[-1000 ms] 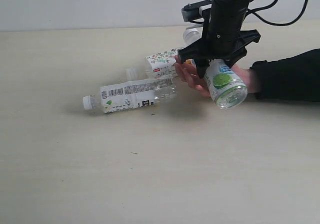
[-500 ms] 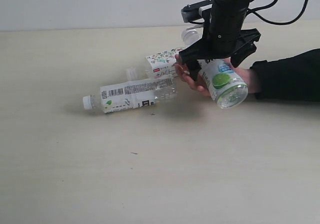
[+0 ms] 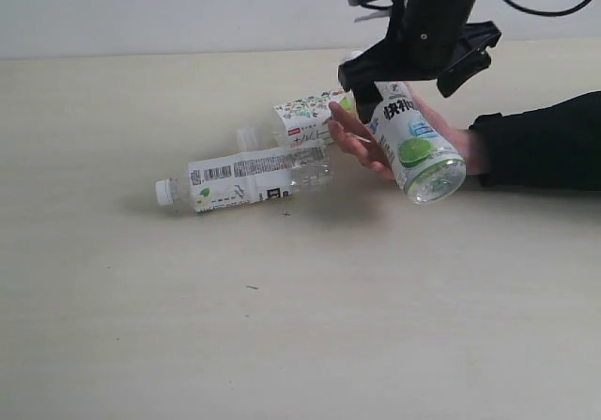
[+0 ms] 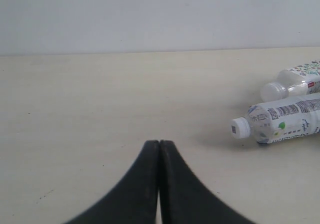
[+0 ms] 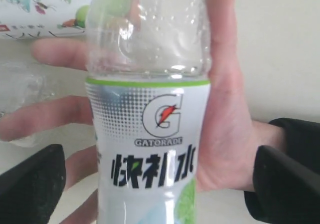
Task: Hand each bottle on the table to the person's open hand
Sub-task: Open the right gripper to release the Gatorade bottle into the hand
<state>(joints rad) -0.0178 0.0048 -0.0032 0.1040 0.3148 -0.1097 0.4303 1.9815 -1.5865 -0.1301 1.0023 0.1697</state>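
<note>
Lifted since a second ago, the right gripper [image 3: 402, 80] is being held just above the lime-label bottle [image 3: 415, 147]. Its jaws are being kept wide apart and off the plastic, where earlier they were closed around it. Nothing is being gripped by it. The bottle is lying slantwise across the person's open hand [image 3: 360, 146], directly beneath the gripper. The fingers are being spread under it, and a black sleeve [image 3: 545, 143] is being shown behind the wrist.

Three bottles are being counted in the exterior view: one in the hand and two on the table [image 3: 282, 326]. The latter two are being seen on their sides, lower than the right gripper and toward the left arm's side of it. The fruit-label bottle [image 3: 305, 117] is lying near the fingertips, and the barcode-label bottle [image 3: 249, 178] beside it, white cap pointing away from the gripper. One hand and two grippers are being seen.

On the handed bottle, "GATORADE" is being read under a large G with an orange-red bolt, above bold black Chinese characters. The white label is being edged by a green band, and a lime picture is being shown lower down. The clear shoulder is being beaded by droplets.

The left gripper [image 4: 159, 184] is being held with its black fingers pressed together on nothing, the two table bottles lying well beyond its tips.
</note>
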